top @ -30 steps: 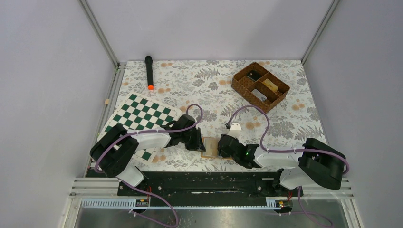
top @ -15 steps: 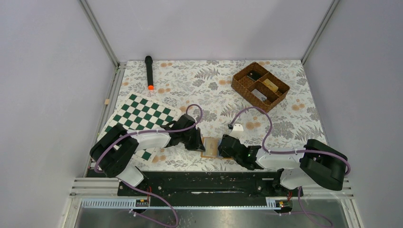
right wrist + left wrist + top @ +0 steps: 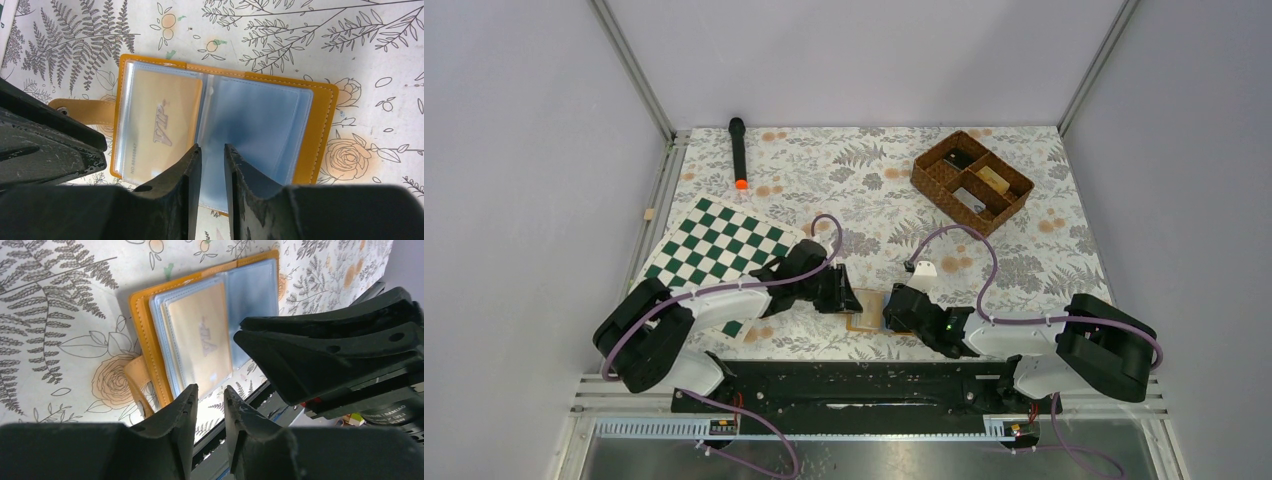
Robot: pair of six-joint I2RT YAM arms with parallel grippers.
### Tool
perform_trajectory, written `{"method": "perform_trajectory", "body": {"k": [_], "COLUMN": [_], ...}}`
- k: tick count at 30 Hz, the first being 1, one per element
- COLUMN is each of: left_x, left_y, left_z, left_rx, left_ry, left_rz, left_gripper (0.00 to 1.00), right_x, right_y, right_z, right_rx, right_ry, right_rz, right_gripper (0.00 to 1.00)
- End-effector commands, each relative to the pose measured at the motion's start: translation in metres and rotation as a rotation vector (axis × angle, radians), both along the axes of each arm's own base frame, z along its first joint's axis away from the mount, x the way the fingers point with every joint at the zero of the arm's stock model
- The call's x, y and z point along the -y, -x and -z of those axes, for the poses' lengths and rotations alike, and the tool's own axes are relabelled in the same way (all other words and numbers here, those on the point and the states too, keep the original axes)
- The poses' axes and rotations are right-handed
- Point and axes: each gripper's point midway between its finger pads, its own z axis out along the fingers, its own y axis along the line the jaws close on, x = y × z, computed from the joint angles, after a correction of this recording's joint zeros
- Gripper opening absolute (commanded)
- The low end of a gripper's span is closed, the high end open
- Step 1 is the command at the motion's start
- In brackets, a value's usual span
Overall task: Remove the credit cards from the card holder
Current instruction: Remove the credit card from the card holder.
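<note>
The left fingers (image 3: 186, 410) stand slightly parted with a narrow gap, and nothing shows between them. They sit just off the card holder's (image 3: 142, 325) edge, on the beige card's side, apart from the leather.

The right fingers (image 3: 192, 170) are also parted by a narrow gap. They are set over the holder's middle fold at its near edge, low over the clear sleeve. Blue shows in the gap. I cannot tell whether they pinch the sleeve or only hover over it.

The card holder (image 3: 320, 125) lies open and flat on the table (image 3: 280, 30), inner side up. The beige card (image 3: 160, 125), printed "VIP", sits in the sleeve of the half toward the left arm. No card shows in the sleeve of the half toward the right arm. The beige card is fully inside its sleeve. A snap strap (image 3: 82, 110) projects from the holder's beige-side edge and lies on the table.

From above, the card holder (image 3: 864, 308) lies between the two wrists, close to the arms' base rail. A chessboard (image 3: 714, 250) lies to the holder's left, partly under the left arm. A small white part of the right gripper shows near the holder, beyond and to its right. A wicker basket (image 3: 972, 182) stands well beyond the holder to the right. A black torch (image 3: 738, 150) with an orange tip lies well beyond it to the left.
</note>
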Motion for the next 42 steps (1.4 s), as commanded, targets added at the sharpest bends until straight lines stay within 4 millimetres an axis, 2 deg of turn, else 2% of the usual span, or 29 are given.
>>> {"method": "perform_trajectory", "body": {"k": [1, 14, 22, 42], "left_x": [0.014, 0.013, 0.008, 0.019], "left_y": [-0.007, -0.012, -0.014, -0.013], "left_z": [-0.015, 0.004, 0.011, 0.01], "left_rx": [0.053, 0.054, 0.066, 0.053], "left_ry": [0.087, 0.046, 0.01, 0.061], "left_rz": [0.019, 0.012, 0.008, 0.041], "left_gripper": [0.27, 0.29, 0.4, 0.39], "right_x": [0.019, 0.018, 0.018, 0.018], "right_y": [0.013, 0.012, 0.012, 0.011], "right_z": [0.019, 0.015, 0.016, 0.014], "right_rx": [-0.059, -0.048, -0.048, -0.045], "right_ry": [0.077, 0.069, 0.071, 0.073], "right_rz": [-0.009, -0.009, -0.01, -0.011], "right_gripper": [0.3, 0.3, 0.29, 0.29]}}
